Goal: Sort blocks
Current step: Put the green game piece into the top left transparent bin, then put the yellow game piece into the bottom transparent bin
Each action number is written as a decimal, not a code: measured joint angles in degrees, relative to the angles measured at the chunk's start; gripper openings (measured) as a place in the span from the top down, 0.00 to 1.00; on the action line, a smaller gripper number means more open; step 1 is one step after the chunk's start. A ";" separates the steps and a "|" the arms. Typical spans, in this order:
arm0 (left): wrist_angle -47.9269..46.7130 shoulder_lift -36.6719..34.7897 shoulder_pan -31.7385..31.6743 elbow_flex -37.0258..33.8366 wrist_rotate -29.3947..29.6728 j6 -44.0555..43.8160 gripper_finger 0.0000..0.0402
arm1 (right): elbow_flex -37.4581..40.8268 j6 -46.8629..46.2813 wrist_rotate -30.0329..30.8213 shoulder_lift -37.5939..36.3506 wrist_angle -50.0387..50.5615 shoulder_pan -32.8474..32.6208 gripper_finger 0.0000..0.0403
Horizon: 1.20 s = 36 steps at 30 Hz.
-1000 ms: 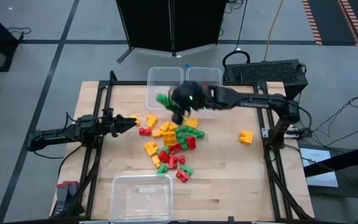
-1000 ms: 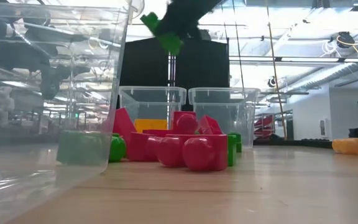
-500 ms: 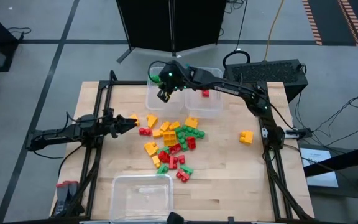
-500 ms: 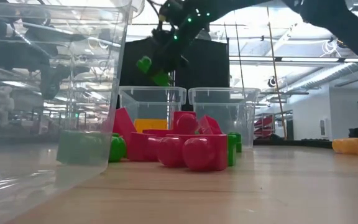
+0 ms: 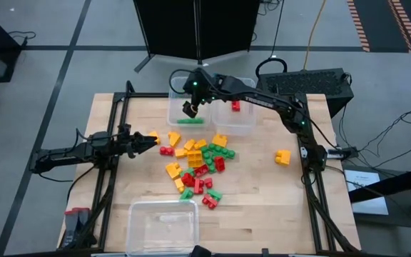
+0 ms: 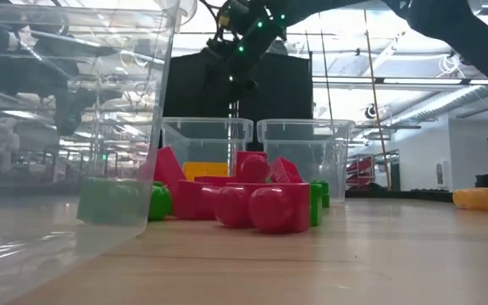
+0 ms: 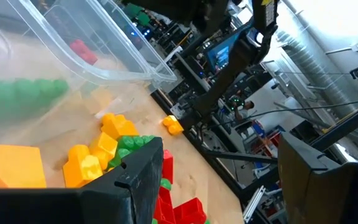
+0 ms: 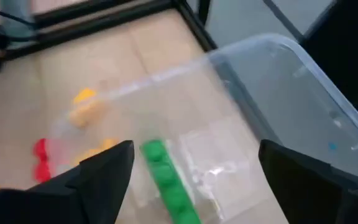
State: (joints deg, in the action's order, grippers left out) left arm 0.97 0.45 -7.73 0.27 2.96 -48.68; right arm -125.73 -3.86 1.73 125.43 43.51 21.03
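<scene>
A pile of red, green and yellow-orange blocks point(image 5: 198, 164) lies mid-table. My right gripper point(image 5: 189, 108) hovers open above the far left clear tub point(image 5: 171, 100). One long green block point(image 5: 190, 121) lies in that tub, and in the right wrist view it point(image 8: 166, 177) shows below and between my spread fingers, untouched. The far right tub point(image 5: 247, 127) holds a red block point(image 5: 235, 106). My left gripper point(image 5: 148, 141) waits open at the table's left, level with the pile's left edge, with nothing between its fingers.
A third clear tub point(image 5: 163, 225) stands at the near edge. A lone yellow block point(image 5: 282, 157) lies toward the table's right. A black metal frame point(image 5: 123, 107) runs around the tabletop. Bare wood lies to the right of the pile.
My right gripper has carried the green block from above the pile toward the far edge, over the far left tub. There it has let go. The block has dropped and now lies in the tub.
</scene>
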 joint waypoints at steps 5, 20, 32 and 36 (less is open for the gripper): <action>0.00 0.01 0.00 0.00 0.01 0.02 0.48 | 0.00 3.32 -10.80 -5.28 3.82 -2.47 0.21; -0.02 0.27 -0.02 0.00 -0.17 1.54 0.48 | 16.51 -13.55 8.07 -32.81 43.49 -11.45 0.25; 0.00 0.93 -0.01 0.00 -0.12 2.66 0.48 | 58.41 -73.44 12.58 -56.31 43.50 -17.57 0.25; 0.04 0.98 -0.02 0.00 0.11 2.66 0.48 | 65.85 -84.45 9.91 -56.70 43.32 -19.88 0.25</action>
State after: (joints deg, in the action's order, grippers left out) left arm 1.01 1.43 -7.75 0.27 3.07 -46.02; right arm -59.88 -88.31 11.64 68.73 86.83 1.15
